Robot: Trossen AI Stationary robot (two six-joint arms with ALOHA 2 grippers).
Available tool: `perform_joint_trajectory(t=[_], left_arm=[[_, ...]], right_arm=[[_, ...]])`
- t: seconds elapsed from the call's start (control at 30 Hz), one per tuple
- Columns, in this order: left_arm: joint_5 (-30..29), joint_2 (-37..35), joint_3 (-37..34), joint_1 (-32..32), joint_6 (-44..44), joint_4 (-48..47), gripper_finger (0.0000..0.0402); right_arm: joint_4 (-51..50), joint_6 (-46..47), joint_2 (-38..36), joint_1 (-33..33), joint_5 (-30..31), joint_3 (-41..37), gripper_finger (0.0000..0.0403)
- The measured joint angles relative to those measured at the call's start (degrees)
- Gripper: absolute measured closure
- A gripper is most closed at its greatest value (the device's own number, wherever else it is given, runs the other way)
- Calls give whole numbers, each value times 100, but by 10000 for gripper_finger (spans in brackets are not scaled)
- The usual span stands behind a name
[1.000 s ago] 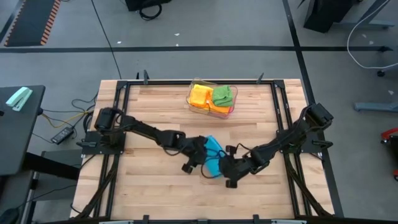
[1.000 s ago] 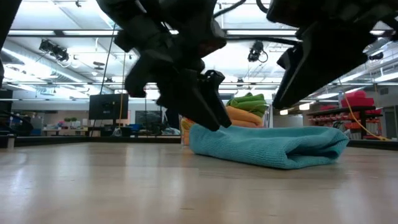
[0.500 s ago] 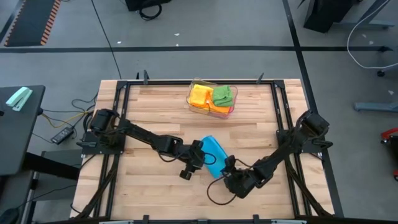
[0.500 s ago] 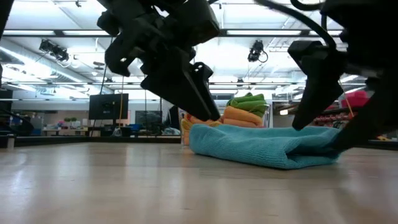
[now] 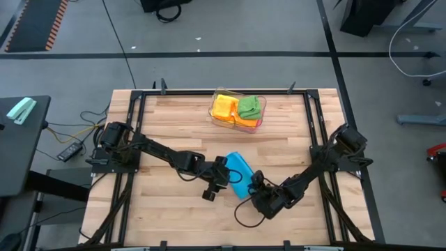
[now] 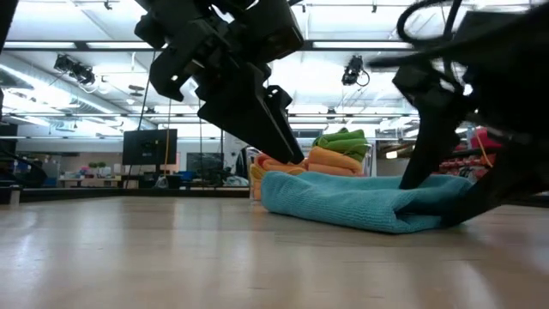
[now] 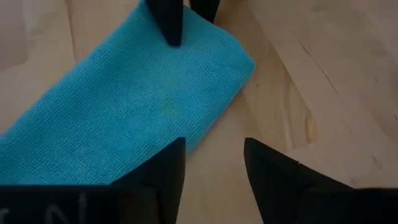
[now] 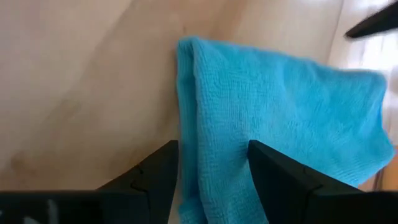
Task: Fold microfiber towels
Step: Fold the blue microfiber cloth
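Since 1 second ago the right gripper (image 5: 259, 197) has come down onto the blue towel's edge and is closing on it, so this fold looks unfinished. The left gripper (image 5: 217, 183) stands parted, empty. The high and low views show the tray (image 5: 260, 123).

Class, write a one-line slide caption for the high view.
Both arms flank a folded blue towel mid-table; a tray of towels sits behind.
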Motion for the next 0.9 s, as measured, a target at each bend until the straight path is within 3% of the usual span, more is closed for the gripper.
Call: perform_joint_trajectory(t=[0.4, 0.73, 0.9], left_arm=[[2, 2, 0, 4, 46, -2, 229], [2, 2, 0, -74, 46, 82, 229], [10, 39, 0, -174, 5, 446, 228]], right_arm=[[516, -192, -22, -41, 84, -362, 216], [775, -170, -17, -28, -337, -500, 386], [657, 344, -44, -51, -742, -260, 394]])
